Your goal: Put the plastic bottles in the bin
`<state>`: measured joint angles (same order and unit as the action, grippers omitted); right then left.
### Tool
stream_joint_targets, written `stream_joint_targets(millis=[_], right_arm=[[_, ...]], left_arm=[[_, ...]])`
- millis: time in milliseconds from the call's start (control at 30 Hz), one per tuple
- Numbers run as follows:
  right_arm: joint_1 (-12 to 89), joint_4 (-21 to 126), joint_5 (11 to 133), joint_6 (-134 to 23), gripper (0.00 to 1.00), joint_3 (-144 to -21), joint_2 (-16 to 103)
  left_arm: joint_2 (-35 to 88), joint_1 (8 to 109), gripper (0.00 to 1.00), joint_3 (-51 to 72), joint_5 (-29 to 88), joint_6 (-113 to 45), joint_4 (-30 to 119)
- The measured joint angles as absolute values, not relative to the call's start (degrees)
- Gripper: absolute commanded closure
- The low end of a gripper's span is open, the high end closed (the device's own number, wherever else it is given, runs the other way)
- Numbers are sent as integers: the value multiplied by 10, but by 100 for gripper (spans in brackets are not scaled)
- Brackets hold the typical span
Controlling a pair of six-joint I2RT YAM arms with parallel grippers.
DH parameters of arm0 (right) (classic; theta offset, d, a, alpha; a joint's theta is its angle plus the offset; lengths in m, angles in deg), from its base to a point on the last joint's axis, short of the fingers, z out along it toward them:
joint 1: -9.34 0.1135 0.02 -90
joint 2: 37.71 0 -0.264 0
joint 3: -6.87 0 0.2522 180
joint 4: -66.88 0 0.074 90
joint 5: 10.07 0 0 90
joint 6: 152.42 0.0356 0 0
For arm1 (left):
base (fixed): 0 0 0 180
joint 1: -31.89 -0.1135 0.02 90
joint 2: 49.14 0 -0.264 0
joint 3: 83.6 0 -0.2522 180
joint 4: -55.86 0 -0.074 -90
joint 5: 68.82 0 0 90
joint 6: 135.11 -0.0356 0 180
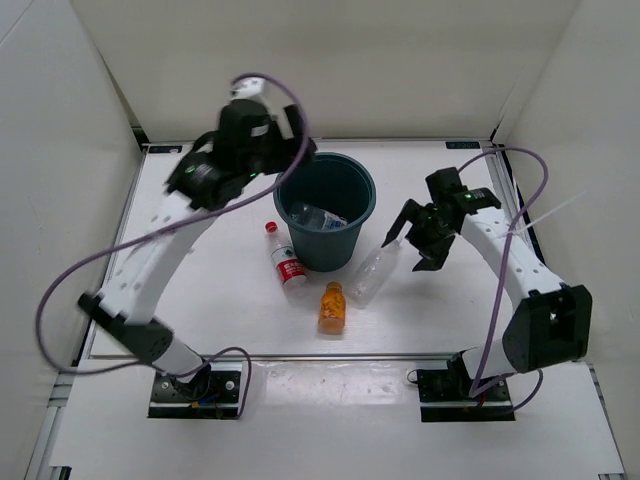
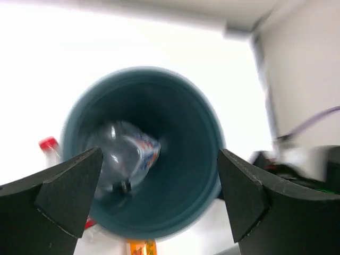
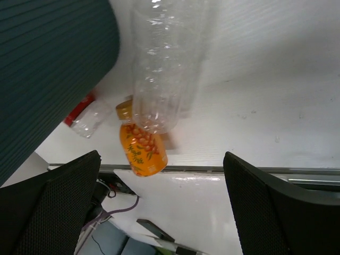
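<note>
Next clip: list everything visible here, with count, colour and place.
bin: one, dark teal, mid-table
bottle in the bin: at least one, clear, blue-white label
red-capped bottle: one, clear, lying left of the bin
orange bottle: one, lying on the near side of the bin
plain bottle: one, clear, lying right of the bin
table: one, white
left gripper: open, empty, above the bin
right gripper: open, empty, by the plain bottle

Centre frame: bin (image 1: 330, 250), clear bottle (image 1: 320, 217) inside. Below on tabletop (image 1: 230, 310): red-capped bottle (image 1: 285, 258), orange bottle (image 1: 332, 307), plain bottle (image 1: 373, 273) just beside right gripper (image 1: 405, 243).
</note>
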<state>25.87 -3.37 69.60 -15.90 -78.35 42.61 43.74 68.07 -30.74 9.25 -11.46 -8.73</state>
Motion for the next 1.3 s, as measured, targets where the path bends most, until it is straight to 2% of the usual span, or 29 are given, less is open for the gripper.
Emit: stream_joint_targets(millis=[200,367,467,500,600,667,800,967,1067,1133,1233,1300], right_arm=[[261,15,661,-149,0,-745,510],[273,48,645,-138,0,-773,621],[279,70,640,-135,12,-792,680],[279,74,637,-137,29,-793,692],[275,78,630,-141,47,-791,712],[270,80,622,-143,53,-785,707],[263,83,622,-154,72,-744,670],[261,16,634,-157,83,-708,517],[261,-35,643,-144,86,-764,409],[265,-63,663,-133,91,-852,372],[282,-72,705,-138,93,-1021,374],[305,-73,740,-157,97,-1150,419]], left_arm=[[193,665,0,-173,30,-110,-45],[96,644,0,-55,1,-72,-87],[85,639,0,38,-1,-46,-117],[84,637,0,68,-1,-37,-125],[77,631,0,127,-9,-11,-148],[63,627,0,148,-16,4,-157],[19,621,0,186,-31,33,-143],[-1,615,0,256,-42,71,-110],[26,608,0,289,-42,93,-100],[53,603,0,301,-37,103,-92],[84,599,0,311,-31,105,-72],[95,596,0,323,-24,102,-49]])
